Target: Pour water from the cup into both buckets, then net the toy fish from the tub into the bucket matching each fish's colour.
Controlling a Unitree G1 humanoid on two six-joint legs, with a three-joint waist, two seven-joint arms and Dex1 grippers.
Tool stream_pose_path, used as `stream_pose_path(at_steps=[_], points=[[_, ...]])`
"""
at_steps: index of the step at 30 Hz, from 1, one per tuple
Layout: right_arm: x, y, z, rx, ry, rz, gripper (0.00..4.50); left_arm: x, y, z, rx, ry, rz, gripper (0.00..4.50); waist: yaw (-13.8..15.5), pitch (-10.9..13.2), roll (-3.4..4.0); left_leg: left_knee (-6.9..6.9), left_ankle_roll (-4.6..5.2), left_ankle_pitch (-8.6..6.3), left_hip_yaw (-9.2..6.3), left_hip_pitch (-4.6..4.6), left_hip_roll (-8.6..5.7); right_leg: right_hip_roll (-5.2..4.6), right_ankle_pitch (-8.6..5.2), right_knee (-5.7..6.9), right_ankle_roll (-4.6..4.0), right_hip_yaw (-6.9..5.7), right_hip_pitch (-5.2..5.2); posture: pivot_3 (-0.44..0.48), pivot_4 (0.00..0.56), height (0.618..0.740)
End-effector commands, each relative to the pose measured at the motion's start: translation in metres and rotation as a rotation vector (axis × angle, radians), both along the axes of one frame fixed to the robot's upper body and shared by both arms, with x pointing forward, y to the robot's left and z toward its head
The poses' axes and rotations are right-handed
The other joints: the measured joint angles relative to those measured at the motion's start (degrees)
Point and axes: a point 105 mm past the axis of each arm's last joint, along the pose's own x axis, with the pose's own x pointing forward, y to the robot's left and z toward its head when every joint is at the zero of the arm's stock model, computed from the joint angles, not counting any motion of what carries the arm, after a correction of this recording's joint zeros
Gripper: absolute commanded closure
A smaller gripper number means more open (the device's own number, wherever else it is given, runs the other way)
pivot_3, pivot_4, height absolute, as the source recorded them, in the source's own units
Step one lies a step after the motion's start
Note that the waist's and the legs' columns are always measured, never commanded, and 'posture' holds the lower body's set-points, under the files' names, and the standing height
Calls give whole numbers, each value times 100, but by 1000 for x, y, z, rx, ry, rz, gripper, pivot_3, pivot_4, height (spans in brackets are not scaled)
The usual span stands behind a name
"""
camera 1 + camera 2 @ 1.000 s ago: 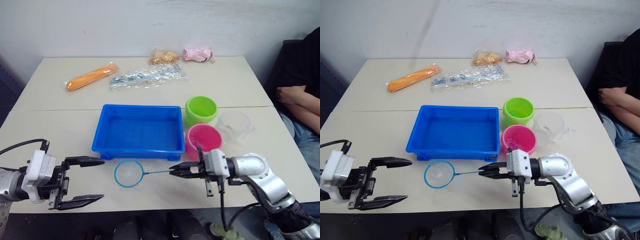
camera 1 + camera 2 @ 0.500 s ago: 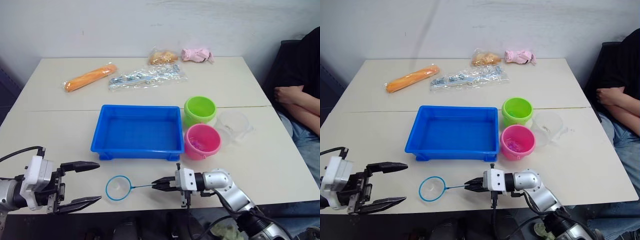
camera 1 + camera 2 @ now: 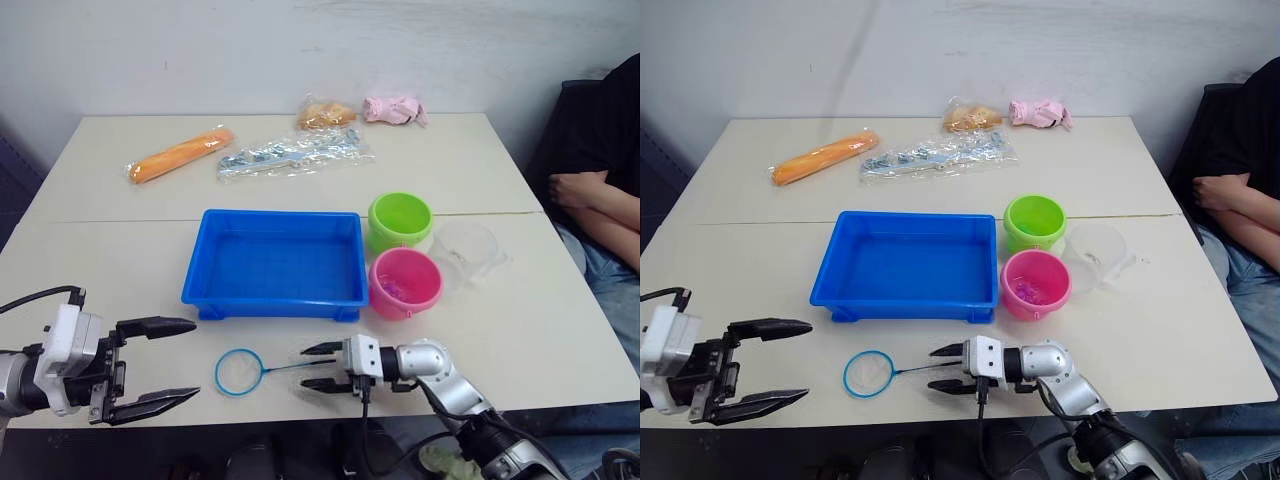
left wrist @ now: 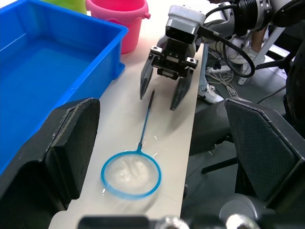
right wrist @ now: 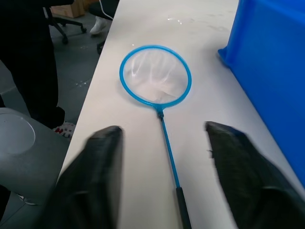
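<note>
The net [image 3: 238, 372] lies flat on the table near its front edge, its black handle pointing toward my right gripper [image 3: 308, 367]. That gripper is open, one finger on each side of the handle's end [image 4: 151, 98], not gripping it. My left gripper [image 3: 185, 360] hovers open at the front left, empty. Behind the net sits the blue tub [image 3: 275, 300]. The green bucket [image 3: 401, 220] and pink bucket [image 3: 405, 283] stand at the tub's right side. Small magenta toy fish [image 3: 1025, 290] show inside the pink one. The clear cup [image 3: 465, 252] stands right of the buckets.
At the back of the table lie an orange packet [image 3: 183, 153], a clear bag [image 3: 295, 153], a bread-coloured packet [image 3: 325, 112] and a pink cloth [image 3: 395, 108]. A person [image 3: 600, 190] sits at the right edge. The net lies close to the table's front edge.
My right gripper carried the net down toward the front edge, then opened and let go of the handle. The left gripper stays open and nearly still.
</note>
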Motion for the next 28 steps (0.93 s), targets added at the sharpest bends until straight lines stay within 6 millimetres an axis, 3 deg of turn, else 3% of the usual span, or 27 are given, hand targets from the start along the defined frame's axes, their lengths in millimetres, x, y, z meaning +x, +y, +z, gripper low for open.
stream_pose_path(at_steps=[1, 6, 9, 13, 18, 21, 28], points=[[2, -21, 30, 61, -33, -11, 45, -1, 8, 6, 14, -27, 30, 0, 6, 1, 1, 0, 0, -1, 0, -1, 0, 0, 0, 0, 0, 0, -1, 0, 150, 740], [-13, -56, 60, 83, 22, 26, 45, -1, 17, -1, 13, -20, 83, 0, 10, 1, 1, -2, 3, -6, -2, 2, 0, 0, 0, -5, 0, -1, 4, 0, 150, 740], [-14, -94, 90, 49, -24, -67, 45, 6, 35, -12, 53, -22, 210, 0, 23, 7, 12, -3, 6, -8, -5, -2, -1, 0, 0, -7, 0, -3, 4, 0, 150, 740], [-11, -137, 110, 10, -98, -244, 45, 15, 61, -23, 143, -74, 347, 0, 18, -2, -8, -3, 18, -16, -13, 8, -1, 2, 0, -19, 0, -7, 21, 0, 150, 740], [-23, -196, 119, -64, -185, -419, 45, 21, 88, -45, 233, -100, 438, 0, 52, 1, 1, -12, 16, -23, -41, 17, -1, -2, 0, -71, 0, -40, 67, 0, 150, 740], [-30, -221, 116, -121, -206, -483, 45, 25, 95, -52, 244, -110, 471, 0, 54, 0, -2, -14, 22, -30, -48, 15, -2, -5, 2, -94, 4, -49, 79, 0, 150, 740], [-28, -235, 116, -117, -248, -584, 45, 36, 95, -52, 242, -156, 470, 0, 27, 1, 1, -13, 43, -43, -55, 17, -1, -7, 3, -88, 5, -55, 81, 0, 150, 740]])
